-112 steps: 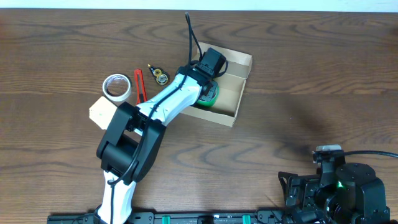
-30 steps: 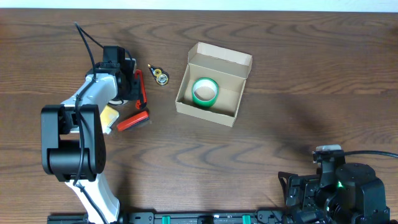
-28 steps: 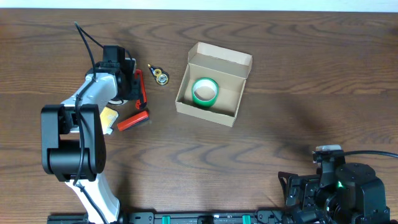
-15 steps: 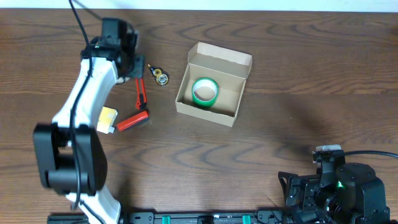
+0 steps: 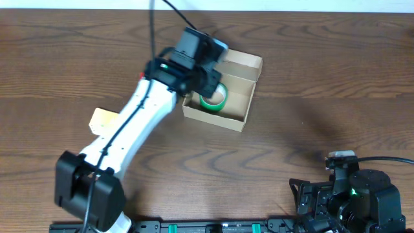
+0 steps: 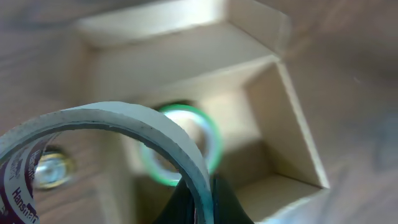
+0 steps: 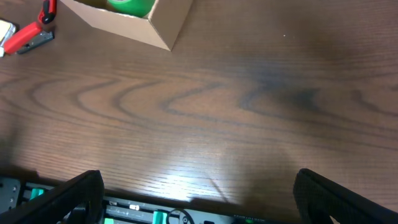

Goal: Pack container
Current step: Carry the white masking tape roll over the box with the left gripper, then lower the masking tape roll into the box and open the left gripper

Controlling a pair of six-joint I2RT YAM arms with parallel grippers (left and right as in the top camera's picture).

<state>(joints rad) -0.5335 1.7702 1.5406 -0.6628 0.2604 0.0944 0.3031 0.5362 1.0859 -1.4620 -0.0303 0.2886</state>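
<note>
Moved: the left tool (image 6: pixel 202 202) has swung from the worktop's left side to above the tan cardboard box (image 5: pixel 220 120), carrying the whitish tape roll (image 6: pixel 149 127) with it.
Worktop: dark brown wood (image 5: pixel 310 97) with a bold grain.
Box: small, rectangular, with plain matte walls and its flap lid open at the far side. It sits centre-back on the worktop, and the arm hides its left rim from overhead.
Right tool: (image 7: pixel 199 196) fingers spread wide and holding nothing, at the near right corner.
Left tool: pinching the whitish roll's band, with maroon print inside the core.
Green tape roll: (image 5: pixel 217 98) glossy ring lying flat inside the box.
Pale yellow square block: (image 5: pixel 103 120) on the worktop, well left of the box.
Blurred: small shiny round item (image 6: pixel 50 171) outside the box.
</note>
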